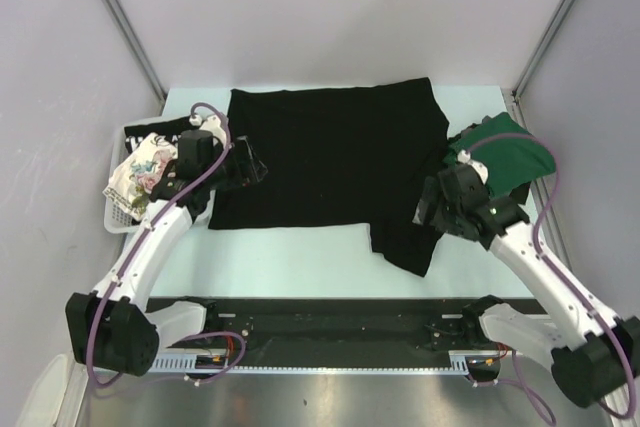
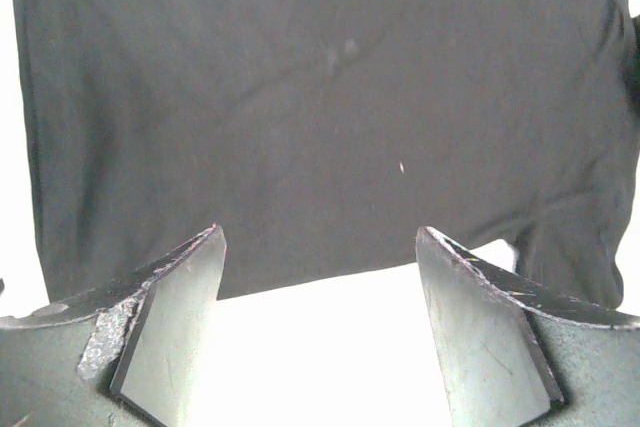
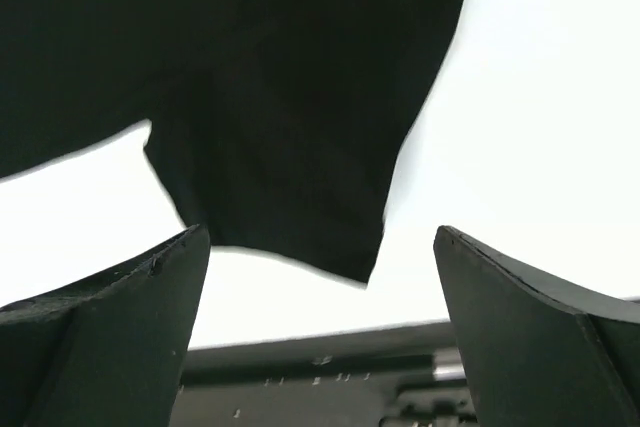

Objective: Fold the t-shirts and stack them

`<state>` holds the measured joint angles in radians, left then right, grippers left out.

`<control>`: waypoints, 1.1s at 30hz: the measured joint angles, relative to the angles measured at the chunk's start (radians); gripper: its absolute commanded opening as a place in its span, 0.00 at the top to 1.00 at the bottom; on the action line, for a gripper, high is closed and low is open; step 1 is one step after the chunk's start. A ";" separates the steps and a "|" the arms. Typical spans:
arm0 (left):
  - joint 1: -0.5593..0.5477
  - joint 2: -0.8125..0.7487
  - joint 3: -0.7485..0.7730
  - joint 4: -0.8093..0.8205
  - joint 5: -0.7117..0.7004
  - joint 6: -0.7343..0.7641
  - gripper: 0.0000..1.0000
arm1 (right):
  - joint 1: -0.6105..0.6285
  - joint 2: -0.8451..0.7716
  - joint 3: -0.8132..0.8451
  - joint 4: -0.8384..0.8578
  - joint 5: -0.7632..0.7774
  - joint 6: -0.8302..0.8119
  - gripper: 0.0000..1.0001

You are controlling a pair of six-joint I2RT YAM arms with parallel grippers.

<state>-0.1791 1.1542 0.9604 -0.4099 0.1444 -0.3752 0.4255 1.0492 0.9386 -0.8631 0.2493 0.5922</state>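
Note:
A large plain black t-shirt [image 1: 330, 162] lies spread flat across the middle of the table, one sleeve [image 1: 405, 242] reaching toward the near edge. My left gripper [image 1: 248, 163] hovers at the shirt's left edge, open and empty; its wrist view shows the black cloth [image 2: 320, 97] ahead of the spread fingers [image 2: 180, 287]. My right gripper [image 1: 426, 209] is at the shirt's right side above the sleeve [image 3: 280, 147], open with nothing between its jaws. A dark green t-shirt [image 1: 510, 152] lies bunched at the right. A floral-print t-shirt [image 1: 140, 172] and a black lettered one [image 1: 165, 129] sit in the basket.
The white slatted basket [image 1: 118, 215] stands at the table's left edge beside the left arm. A black rail [image 1: 330, 322] runs along the near edge, also seen as the dark rail [image 3: 320, 367] in the right wrist view. Grey walls close in on both sides.

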 measured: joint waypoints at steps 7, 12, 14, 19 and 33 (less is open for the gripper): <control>-0.027 -0.036 -0.034 -0.042 0.021 -0.010 0.18 | 0.083 -0.229 -0.165 -0.058 -0.001 0.178 0.00; -0.050 -0.037 -0.034 -0.052 0.021 -0.018 0.18 | 0.188 -0.246 -0.215 -0.110 0.048 0.283 0.01; -0.062 -0.037 -0.034 -0.055 0.020 -0.018 0.18 | 0.261 -0.246 -0.236 -0.126 0.080 0.334 0.01; -0.090 -0.037 -0.033 -0.076 0.016 -0.018 0.18 | 0.457 -0.219 -0.256 -0.167 0.158 0.484 0.02; -0.143 -0.033 0.006 -0.140 -0.014 -0.005 0.18 | 0.697 0.013 -0.317 -0.177 0.381 0.806 0.00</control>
<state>-0.3222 1.1210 0.9661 -0.5499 0.1303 -0.3801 1.1229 1.0618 0.6220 -1.0401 0.6308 1.3983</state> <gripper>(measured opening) 0.821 0.993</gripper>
